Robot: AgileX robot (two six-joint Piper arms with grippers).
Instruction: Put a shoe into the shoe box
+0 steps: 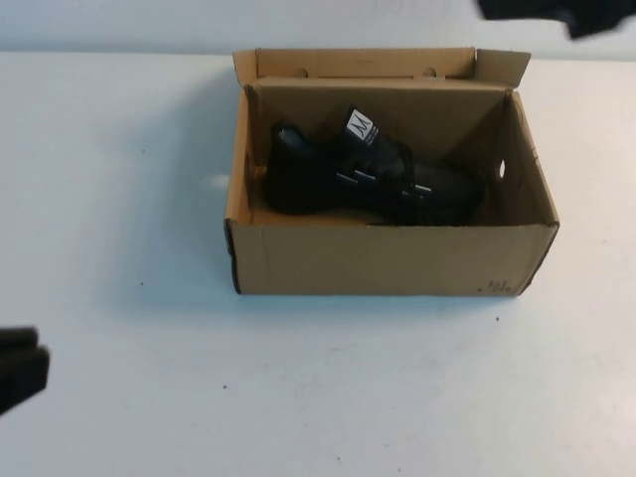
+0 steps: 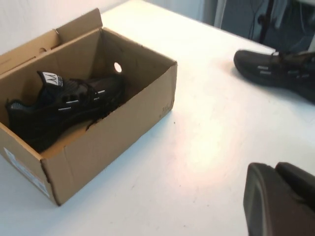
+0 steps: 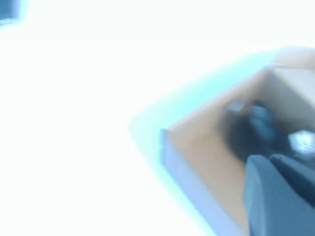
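Black shoe (image 1: 370,179) inside shoe box (image 1: 388,260), left gripper (image 2: 280,201), right gripper (image 3: 280,196) — both closed

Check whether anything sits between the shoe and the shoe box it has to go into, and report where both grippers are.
Nothing visible does: the shoe already lies inside the shoe box, whose top is open. The left gripper is shut, well above the table's near left edge, away from the box. The right gripper is shut, high above the table.
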